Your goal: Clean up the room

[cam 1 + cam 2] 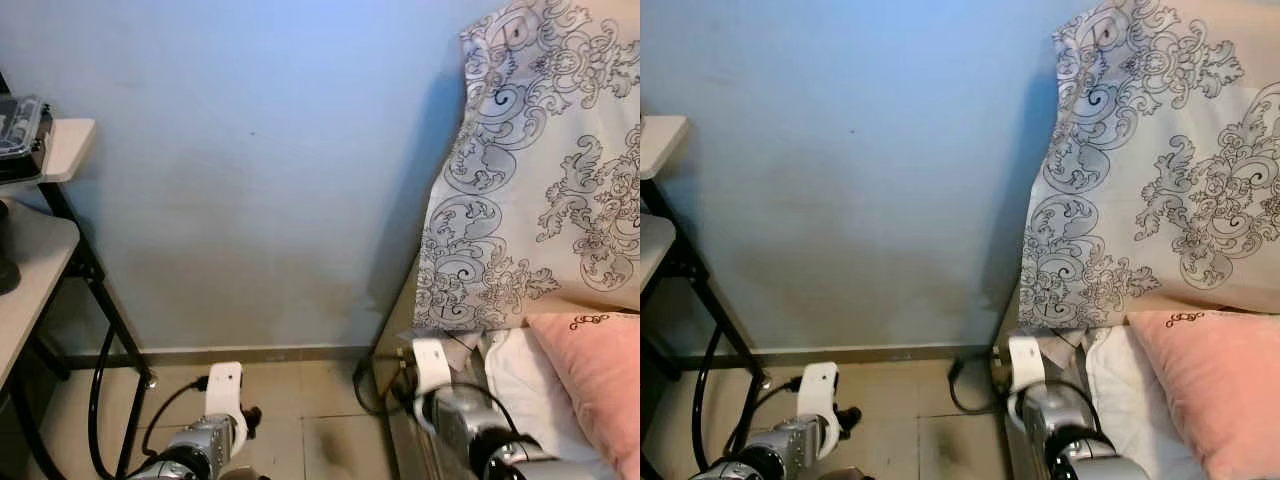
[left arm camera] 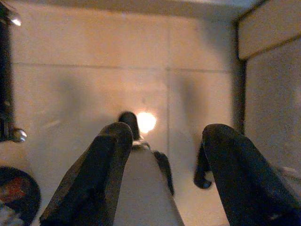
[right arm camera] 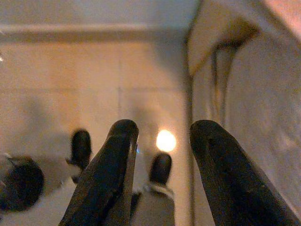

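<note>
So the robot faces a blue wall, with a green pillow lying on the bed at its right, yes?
Not quite. The wall is blue and the bed is at its right, but the pillow on it is pink, not green, as the left eye view shows.

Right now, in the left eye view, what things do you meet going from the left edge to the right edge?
Clear plastic container on the shelf → black-legged table → left arm → black cable hanging from the right arm → right arm → patterned pillow → pink pillow.
</note>
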Controlling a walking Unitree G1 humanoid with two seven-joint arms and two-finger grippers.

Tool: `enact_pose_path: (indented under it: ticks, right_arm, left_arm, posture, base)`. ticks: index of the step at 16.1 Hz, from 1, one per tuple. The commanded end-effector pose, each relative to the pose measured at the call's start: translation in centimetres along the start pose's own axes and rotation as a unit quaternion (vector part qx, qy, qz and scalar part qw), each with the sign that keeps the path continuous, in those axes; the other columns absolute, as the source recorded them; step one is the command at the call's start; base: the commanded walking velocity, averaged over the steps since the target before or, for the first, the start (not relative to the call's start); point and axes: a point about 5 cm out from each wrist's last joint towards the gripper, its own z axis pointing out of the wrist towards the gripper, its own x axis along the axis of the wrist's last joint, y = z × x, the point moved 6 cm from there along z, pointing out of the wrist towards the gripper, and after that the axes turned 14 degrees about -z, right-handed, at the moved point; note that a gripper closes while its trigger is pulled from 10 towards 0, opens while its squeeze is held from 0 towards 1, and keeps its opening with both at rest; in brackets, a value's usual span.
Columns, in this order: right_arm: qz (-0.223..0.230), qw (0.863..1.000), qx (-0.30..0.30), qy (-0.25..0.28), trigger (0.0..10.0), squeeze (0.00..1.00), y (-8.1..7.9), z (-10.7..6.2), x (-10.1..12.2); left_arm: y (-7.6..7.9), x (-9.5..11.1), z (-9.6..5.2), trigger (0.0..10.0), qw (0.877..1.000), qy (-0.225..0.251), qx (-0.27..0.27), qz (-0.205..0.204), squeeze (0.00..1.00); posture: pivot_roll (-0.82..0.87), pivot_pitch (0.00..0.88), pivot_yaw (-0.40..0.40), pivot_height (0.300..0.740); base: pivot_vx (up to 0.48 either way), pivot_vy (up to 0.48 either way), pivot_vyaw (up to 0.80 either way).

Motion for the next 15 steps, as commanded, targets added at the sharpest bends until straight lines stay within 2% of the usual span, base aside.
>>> enact_pose_path:
  ticks: [1,2,5,7,9,13,15]
  right_arm:
    - [-0.003,1.0,-0.011,-0.017,10.0,0.0,0.6,-0.1,-0.8]
    - [-0.006,0.999,0.003,-0.036,10.0,0.0,0.0,-0.1,-1.7]
    - [0.012,0.999,0.012,-0.038,10.0,0.0,-0.3,-0.1,-1.8]
    - [0.076,0.996,0.014,-0.046,10.0,0.0,-0.5,-0.1,-2.1]
    - [0.103,0.993,0.002,-0.051,10.0,0.0,0.1,-0.2,-2.3]
    - [0.099,0.994,0.002,-0.052,10.0,0.0,-0.4,-0.1,-2.6]
    - [0.083,0.995,0.005,-0.048,10.0,0.0,-0.6,-0.1,-2.4]
  left_arm:
    - [1.1,0.3,0.1,10.0,1.0,0.003,-0.019,-0.007,0.0]
    - [1.8,0.3,0.1,10.0,1.0,0.006,-0.028,0.013,0.0]
    - [2.8,0.6,0.1,10.0,0.997,0.014,-0.047,0.056,0.0]
    - [3.6,1.2,0.0,10.0,0.994,0.026,-0.061,0.09,0.0]
    - [3.9,1.4,0.0,10.0,0.99,0.026,-0.067,0.122,0.0]
    - [3.2,3.0,-0.2,10.0,0.984,0.04,-0.061,0.164,0.0]
    - [2.8,3.1,-0.2,10.0,0.983,0.039,-0.057,0.169,0.0]
  posture:
    - [0.02,0.0,-0.084,0.74]
    - [0.02,0.0,-0.09,0.74]
    - [0.02,0.0,-0.089,0.74]
    - [0.03,0.0,-0.092,0.74]
    - [0.03,0.0,-0.09,0.74]
    - [0.02,0.0,-0.073,0.74]
    - [0.02,0.0,-0.069,0.74]
  base:
    - [0.0,0.0,0.0]
    - [0.0,0.0,0.0]
    - [0.0,0.0,0.0]
    - [0.0,0.0,0.0]
    - [0.0,0.0,0.0]
    - [0.0,0.0,0.0]
    - [0.0,0.0,0.0]
